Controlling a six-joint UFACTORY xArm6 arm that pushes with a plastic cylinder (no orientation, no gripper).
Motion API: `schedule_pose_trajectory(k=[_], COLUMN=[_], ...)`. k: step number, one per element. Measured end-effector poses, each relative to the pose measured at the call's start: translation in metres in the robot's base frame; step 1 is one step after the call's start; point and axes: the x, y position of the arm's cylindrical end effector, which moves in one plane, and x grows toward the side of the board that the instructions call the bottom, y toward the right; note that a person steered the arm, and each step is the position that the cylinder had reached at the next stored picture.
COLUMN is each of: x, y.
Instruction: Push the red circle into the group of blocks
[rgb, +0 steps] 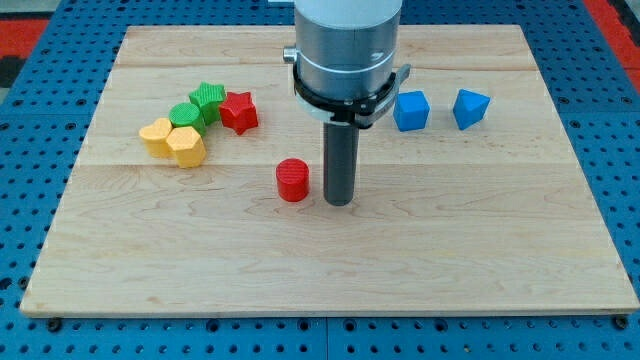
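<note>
The red circle (293, 180) lies near the middle of the wooden board (330, 270). My tip (340, 201) stands just to its right, a small gap away. The group sits at the view's upper left: a red star (239, 111), a green star (207, 99), a green round block (185, 114), a yellow heart-like block (156, 136) and a yellow hexagon (187, 147). They touch or nearly touch each other. The red circle is apart from the group, below and to the right of the red star.
Two blue blocks stand at the view's upper right: a blue cube (411, 110) and a blue angular block (470, 108). The arm's grey body (346, 50) hangs over the top middle of the board. Blue pegboard surrounds the board.
</note>
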Motion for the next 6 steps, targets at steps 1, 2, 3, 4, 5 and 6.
schedule_pose_trajectory(k=[1, 2, 3, 4, 5, 6], x=[-0.007, -0.044, -0.053, -0.053, -0.089, -0.093], y=[-0.044, -0.094, -0.08, -0.029, -0.053, -0.117])
